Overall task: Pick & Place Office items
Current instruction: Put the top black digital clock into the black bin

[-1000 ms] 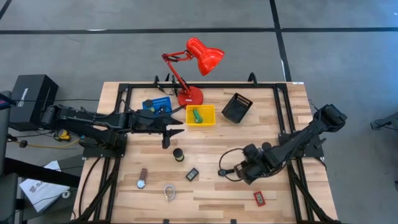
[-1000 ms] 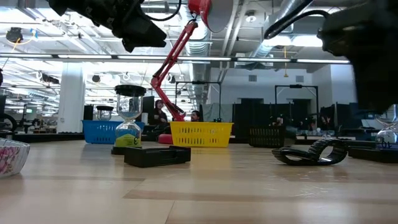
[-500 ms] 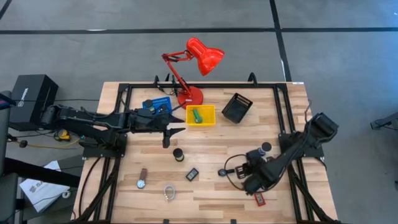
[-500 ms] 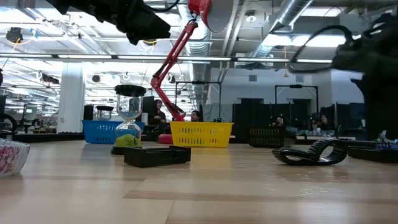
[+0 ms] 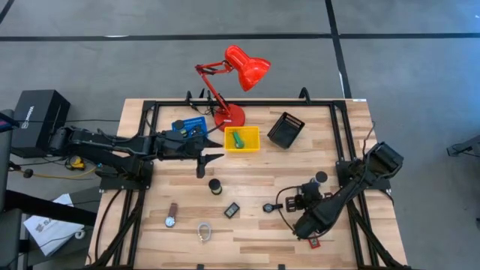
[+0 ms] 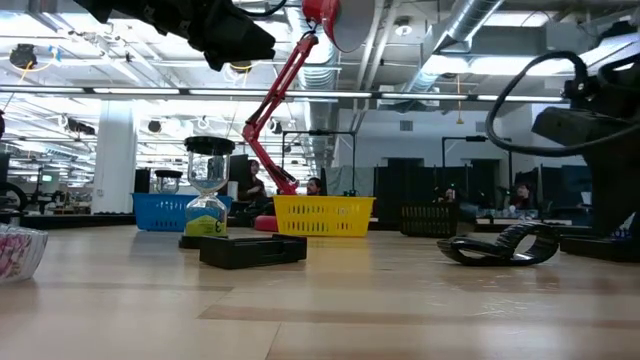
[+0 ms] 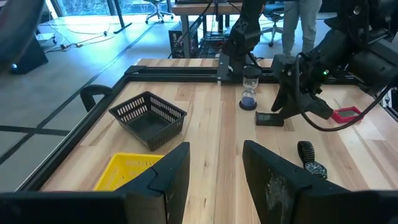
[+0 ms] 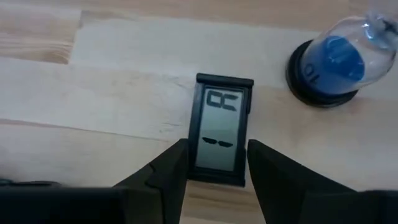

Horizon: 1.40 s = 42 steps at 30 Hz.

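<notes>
Spread fingers (image 8: 163, 177) of the right gripper (image 8: 217, 146) hang over the front right of the table, one to each side of a small black gadget (image 8: 222, 127) that lies flat on the wood; whether they touch it I cannot tell. Just beside it stands a blue-sand hourglass (image 8: 333, 62). Left gripper (image 5: 212, 158) hovers mid-table by the trays, its fingers (image 7: 168, 174) apart with nothing between them. Yellow tray (image 5: 253, 142) holds the green stubby piece (image 5: 236, 139); the blue tray (image 5: 196, 120) sits partly under the left arm, contents unclear; the black tray (image 5: 285, 129) stands near the yellow one, on its right in the high view. Only the right wrist view shows the gadget's grey display; the left wrist view shows it side-on below the right gripper, with the small red rectangle (image 7: 346, 114) near; the high view shows a wristwatch (image 5: 171, 216) and clear ring (image 5: 204, 231) at the front left
</notes>
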### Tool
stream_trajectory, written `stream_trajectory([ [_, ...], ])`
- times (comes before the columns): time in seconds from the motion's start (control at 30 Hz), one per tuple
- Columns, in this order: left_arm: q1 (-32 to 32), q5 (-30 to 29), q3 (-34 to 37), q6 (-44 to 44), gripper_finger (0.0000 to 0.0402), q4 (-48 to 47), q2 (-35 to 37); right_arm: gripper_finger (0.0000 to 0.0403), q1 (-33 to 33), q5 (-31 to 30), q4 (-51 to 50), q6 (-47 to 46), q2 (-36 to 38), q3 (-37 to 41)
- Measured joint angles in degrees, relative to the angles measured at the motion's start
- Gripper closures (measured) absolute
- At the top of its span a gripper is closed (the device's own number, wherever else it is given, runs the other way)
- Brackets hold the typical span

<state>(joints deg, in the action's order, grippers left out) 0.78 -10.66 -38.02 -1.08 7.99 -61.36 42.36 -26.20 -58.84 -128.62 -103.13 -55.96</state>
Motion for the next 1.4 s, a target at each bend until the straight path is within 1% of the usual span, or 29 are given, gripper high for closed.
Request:
stream_trajectory([
  [0.37,0.00,0.00,0.00,0.02,0.0259,0.05,0.00,0.0246,-1.60,-0.56,-0.05,0.07,-0.31,0.02],
  [0.47,0.00,0.00,0.00,0.01,0.0259,0.05,0.00,0.0246,-2.08,-0.80,-0.05,1.56,-0.31,0.02],
  [0.93,0.00,0.00,0.00,0.02,0.0259,0.07,0.00,0.0245,-2.93,-0.89,1.20,3.04,-0.29,0.02],
  [1.07,0.00,0.00,0.00,0.02,0.0259,0.08,0.00,0.0233,-3.87,-0.91,2.05,3.53,-0.22,0.00],
  [1.4,0.00,0.00,-0.02,0.02,0.0259,0.08,0.00,0.0183,-5.93,-0.94,3.01,7.61,-0.20,-0.02],
])
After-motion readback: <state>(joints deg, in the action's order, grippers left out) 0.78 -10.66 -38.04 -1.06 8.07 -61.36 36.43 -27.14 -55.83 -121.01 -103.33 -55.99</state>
